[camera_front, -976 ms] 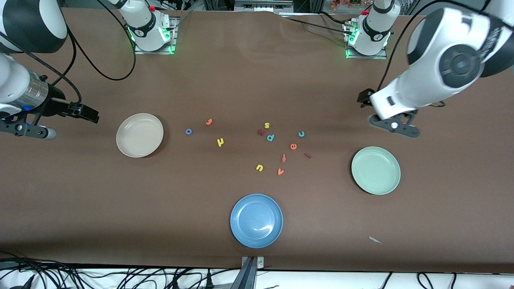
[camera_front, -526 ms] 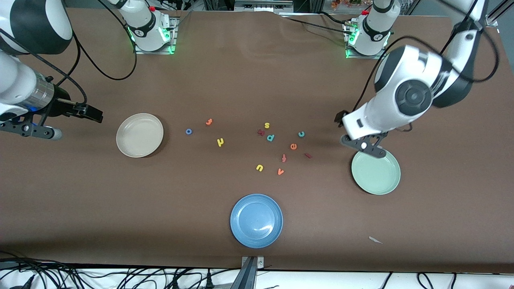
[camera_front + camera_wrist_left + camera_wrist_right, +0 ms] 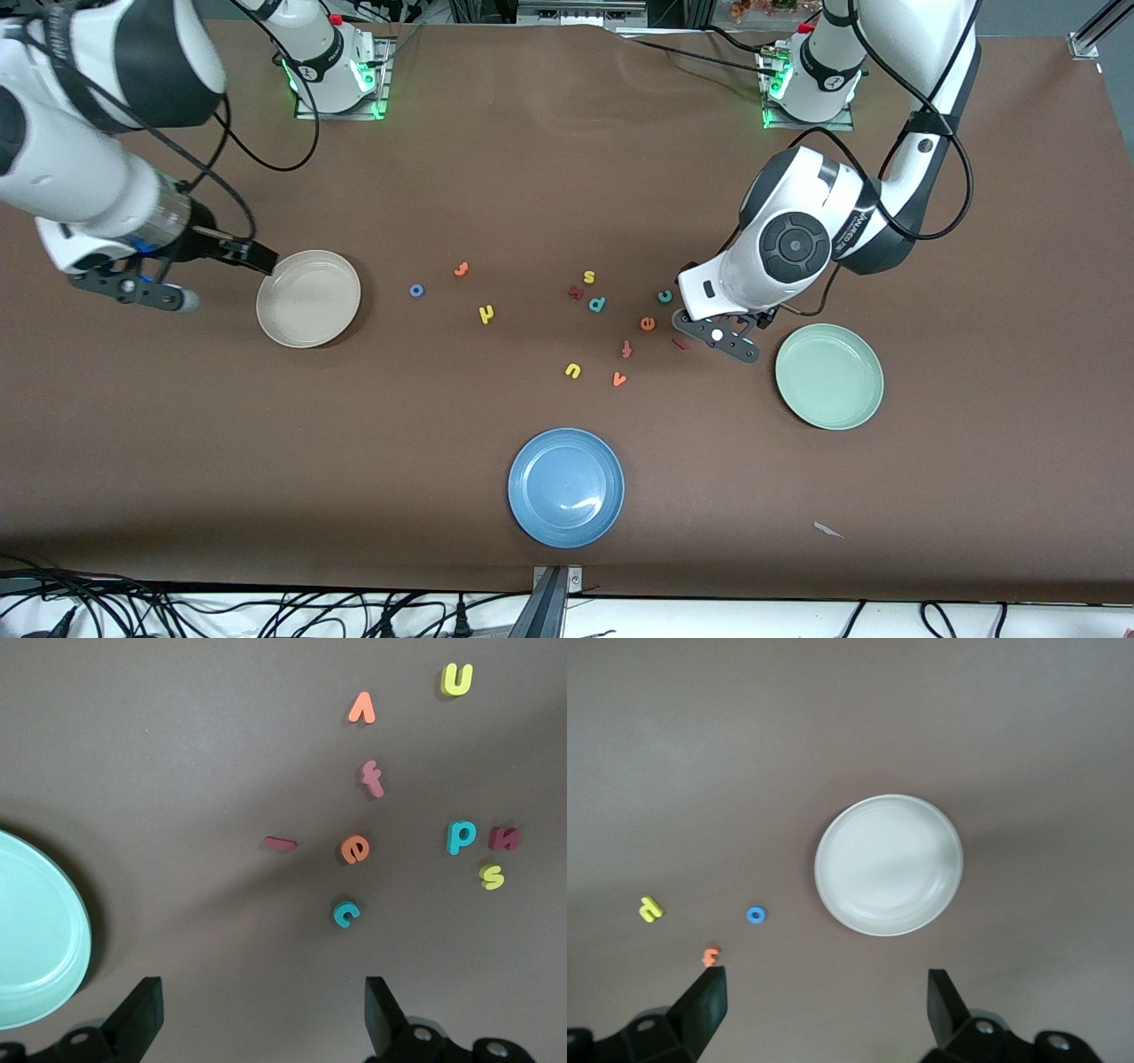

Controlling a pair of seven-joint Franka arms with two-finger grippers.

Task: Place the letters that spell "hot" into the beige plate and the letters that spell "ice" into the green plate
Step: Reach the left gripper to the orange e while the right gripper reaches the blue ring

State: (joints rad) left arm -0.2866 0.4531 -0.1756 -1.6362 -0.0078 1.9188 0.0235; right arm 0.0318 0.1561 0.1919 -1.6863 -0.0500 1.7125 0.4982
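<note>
The yellow h (image 3: 485,314), blue o (image 3: 416,290) and orange t (image 3: 461,268) lie beside the beige plate (image 3: 308,298). The teal c (image 3: 664,296), orange e (image 3: 648,323) and dark red i (image 3: 679,343) lie toward the green plate (image 3: 829,376). My left gripper (image 3: 687,270) hangs open over the table just by the c (image 3: 346,912), nothing between its fingers. The e (image 3: 355,849) and i (image 3: 280,843) lie past it. My right gripper (image 3: 252,257) is open and empty at the beige plate's (image 3: 889,865) rim, on the right arm's end.
Other letters lie among the task's own: yellow s (image 3: 588,276), teal p (image 3: 597,304), red-orange f (image 3: 626,349), yellow u (image 3: 572,370), orange v (image 3: 619,379). A blue plate (image 3: 566,486) sits nearest the front camera. A scrap (image 3: 827,530) lies near the table's front edge.
The left arm has swung from the table's end past the green plate to above the c. The right gripper has moved inward to the beige plate's rim. Both stayed open.
</note>
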